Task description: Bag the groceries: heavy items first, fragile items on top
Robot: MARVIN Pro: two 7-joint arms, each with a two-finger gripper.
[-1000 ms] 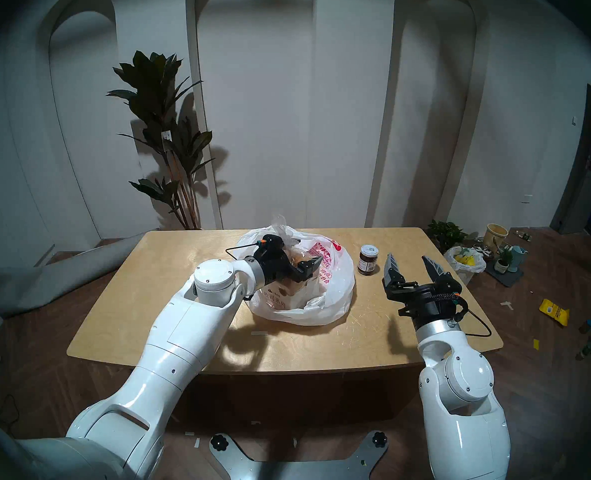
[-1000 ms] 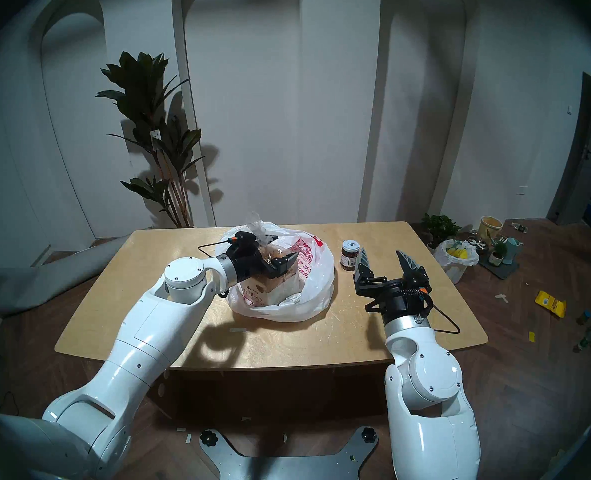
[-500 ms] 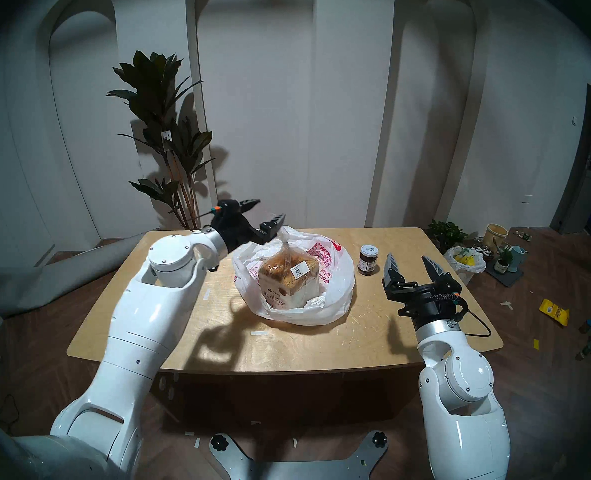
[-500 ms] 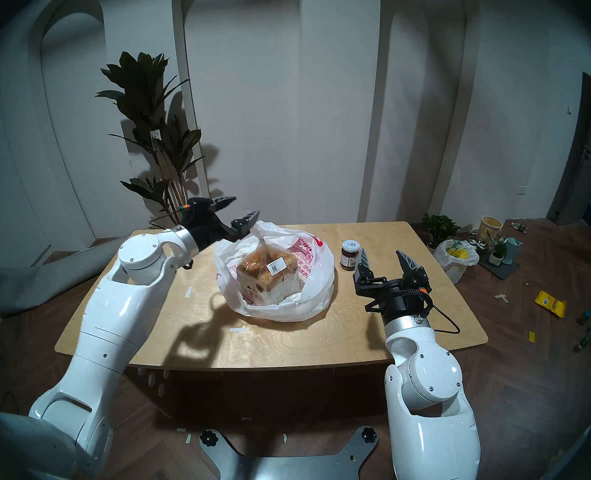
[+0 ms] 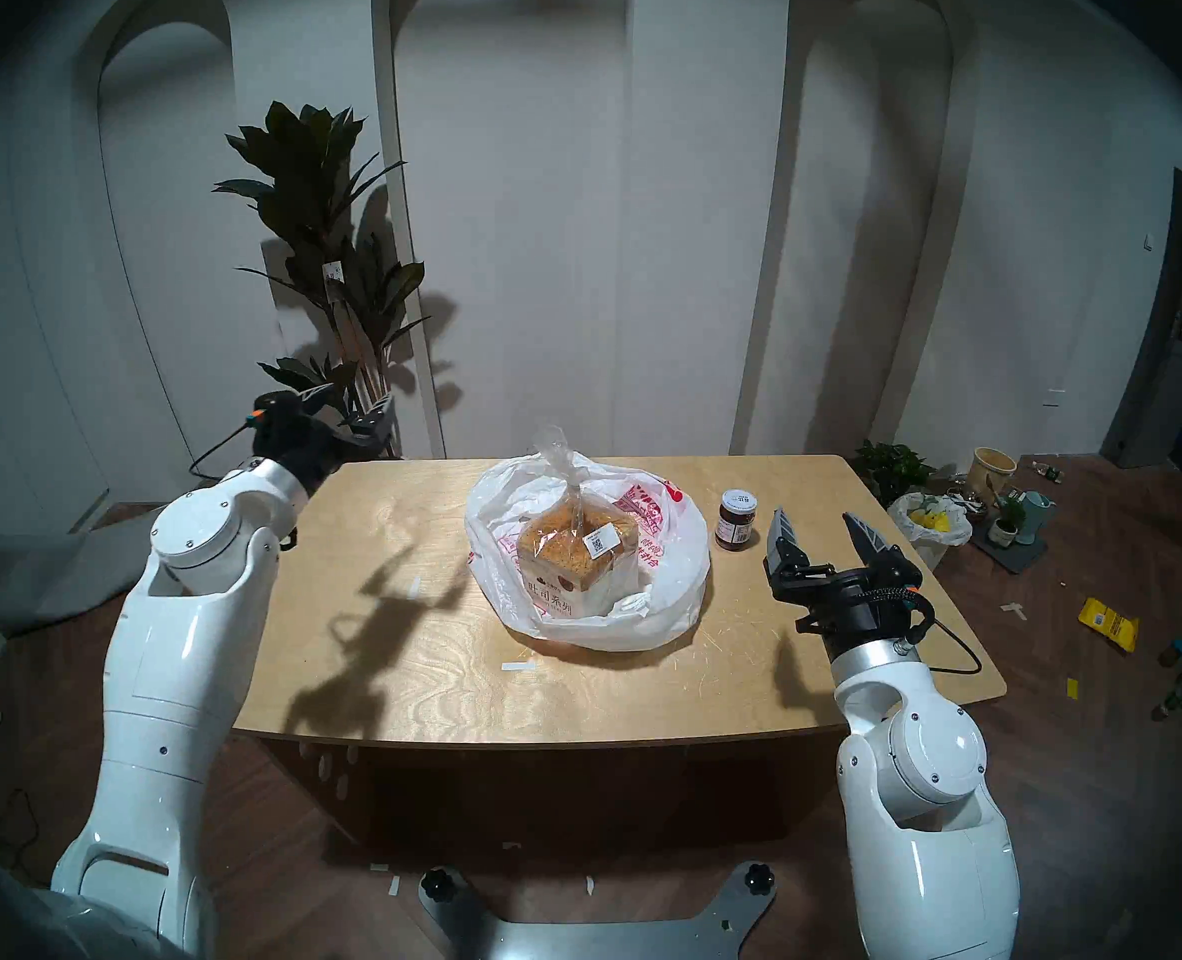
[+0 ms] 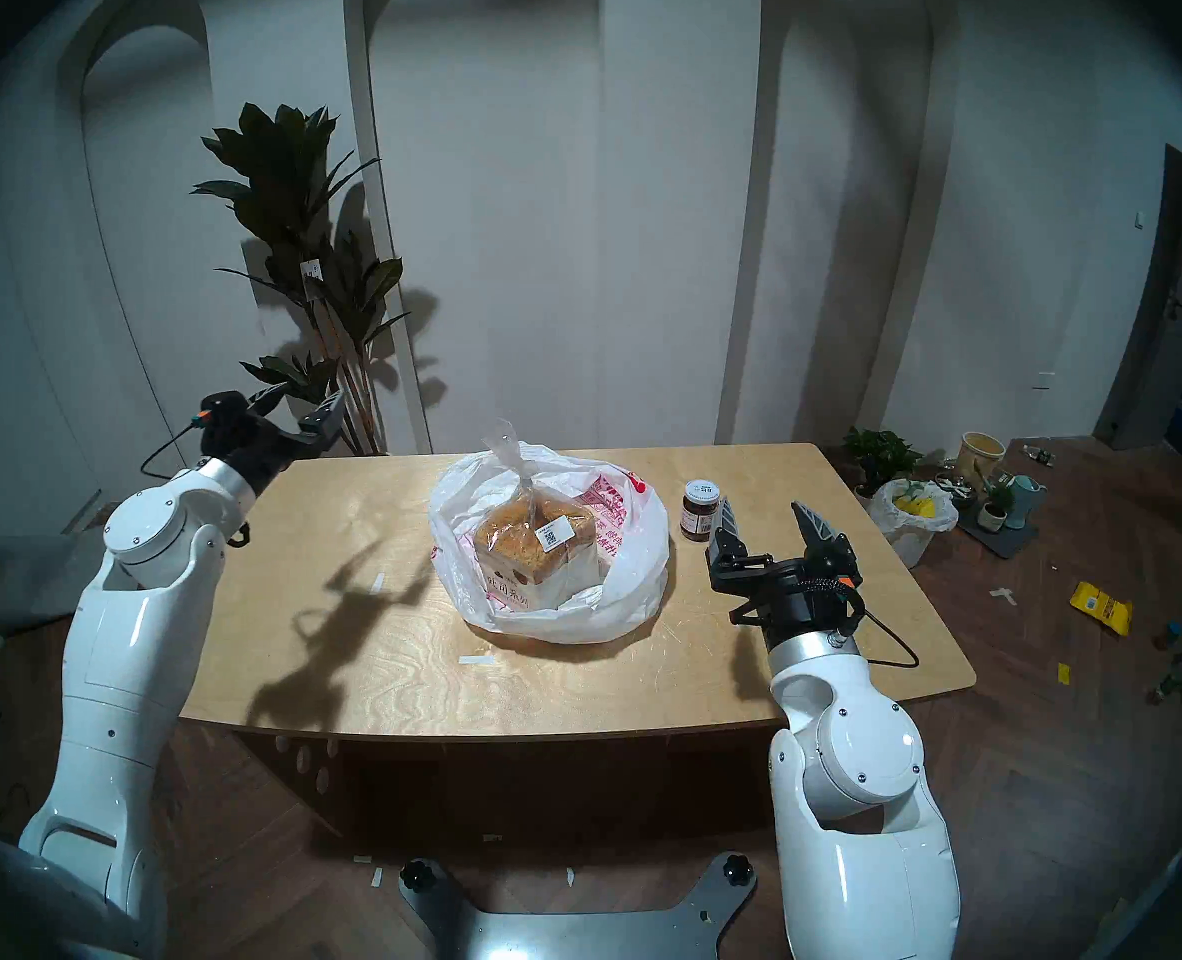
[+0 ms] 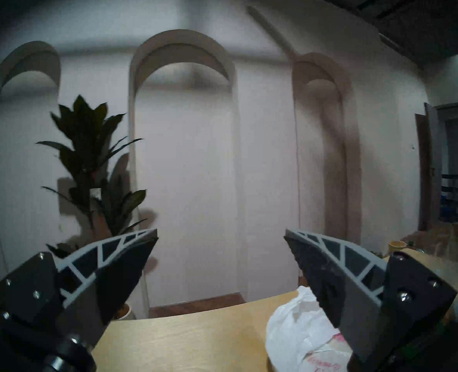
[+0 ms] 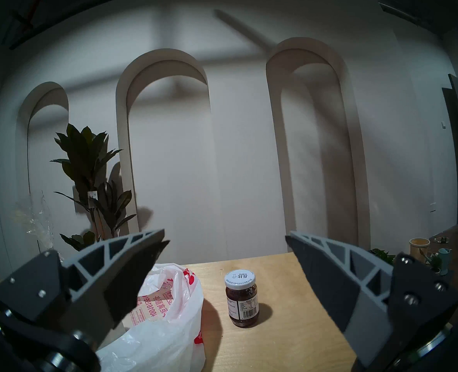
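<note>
From the head's left eye, we are looking down on a pale wooden desk (image 5: 435, 661). Our left hand (image 5: 349, 408) is hanging over the far left corner of the desk, well apart from everything, its two fingers spread wide and holding nothing. Our right hand (image 5: 825, 522) is hovering at the right, fingers also spread and empty. The toast loaf (image 5: 577, 557) in its clear wrapper is sitting inside the white plastic bag (image 5: 671, 564) at the desk's middle. The small dark jar (image 5: 737, 520) is standing upright on the desk just right of the bag, outside it.

The head's right eye is showing nearly the same layout.

From the left wrist, we are seeing spread fingers, the far wall and, low at the right, a bit of the bag.

From the right wrist, we are looking between spread fingers straight at the jar, upright and a little beyond them, with the bag at its left.

We are judging that the order is going wrong: the fragile loaf is already bagged while the heavy jar is waiting outside. The next move is likely calling for our right hand to reach forward, close around the jar, and place it beside the loaf, not on top.
</note>
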